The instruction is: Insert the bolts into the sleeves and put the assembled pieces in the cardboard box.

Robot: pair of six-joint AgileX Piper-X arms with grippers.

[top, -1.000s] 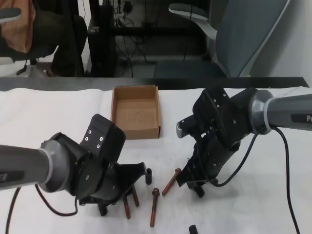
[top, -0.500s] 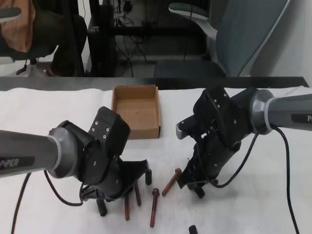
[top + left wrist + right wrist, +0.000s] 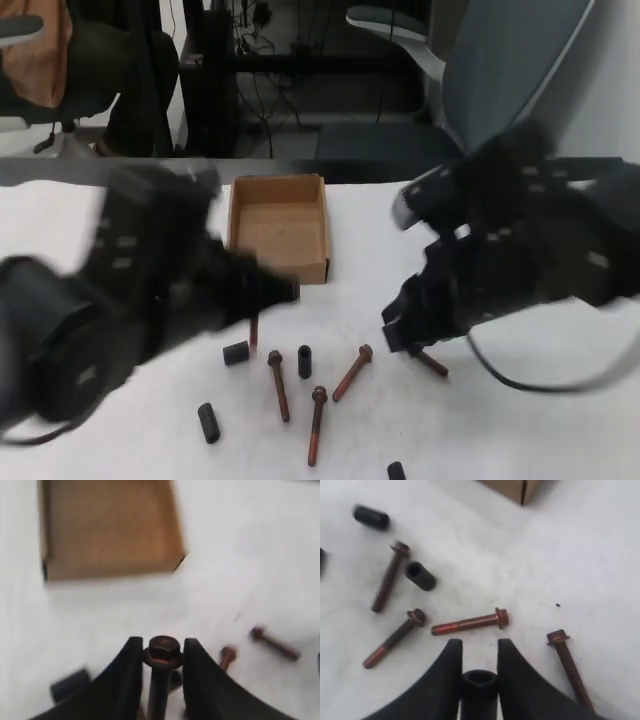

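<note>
The left gripper (image 3: 162,642) grips a copper-coloured bolt (image 3: 159,682), its dark fingers (image 3: 131,680) pressed against the shank just under the flanged head. The cardboard box (image 3: 110,530) sits open on the white tabletop (image 3: 250,555) just beyond it. The right gripper (image 3: 479,642) has its own fingers closed on a black sleeve (image 3: 479,685), whose hollow end shows between the tips. Four loose bolts (image 3: 470,622) lie scattered on the cloth below it, one of them just beside the right fingers. Loose sleeves (image 3: 420,575) rest among them, apart from one another. From the high view, the box stands at the far middle of the tabletop between the two arms. The scattered bolts and sleeves lie on the near side.
</note>
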